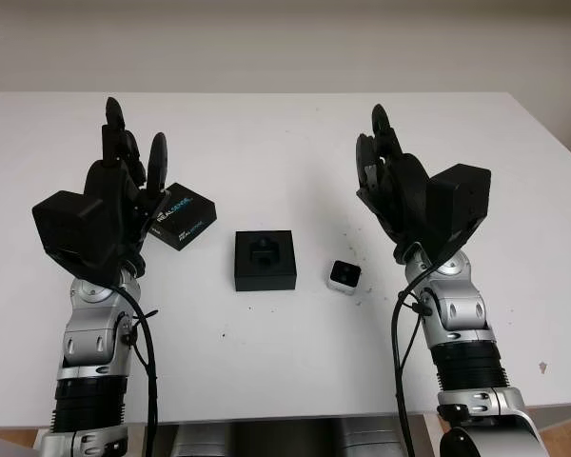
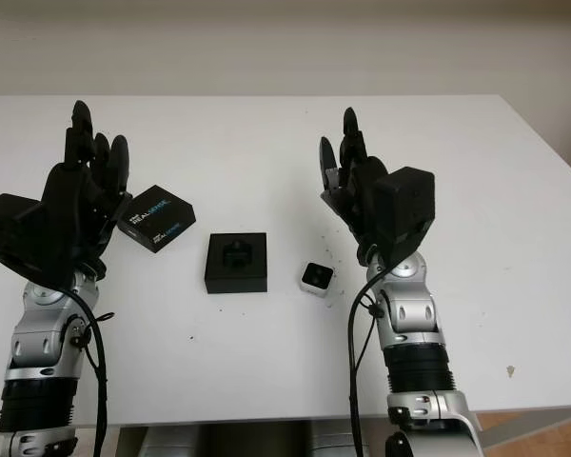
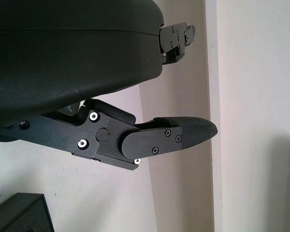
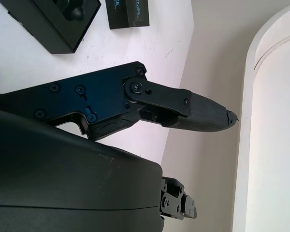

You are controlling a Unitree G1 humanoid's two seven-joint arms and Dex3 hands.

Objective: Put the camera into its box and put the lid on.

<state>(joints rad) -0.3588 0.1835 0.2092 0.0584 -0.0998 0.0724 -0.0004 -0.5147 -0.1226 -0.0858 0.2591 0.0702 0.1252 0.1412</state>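
White desk (image 1: 285,133) carries everything. Left hand (image 1: 124,167) raised over the left side, open, holding nothing; right hand (image 1: 385,162) raised on the right, open too. Box (image 1: 265,259) sits centre, insert up. Lid (image 1: 182,215) lies just beside the left hand. Camera (image 1: 344,276) rests right of box, apart. Likely first step: right hand descends squarely onto camera, pinching its sides.

Your left hand (image 1: 114,181) is raised on its forward-reaching forearm, open, holding nothing (fingers (image 3: 176,137) pointing away from you, nothing between them). Your right hand (image 1: 390,171) mirrors it on the other side, open too, its fingers (image 4: 183,108) likewise free of any contact.
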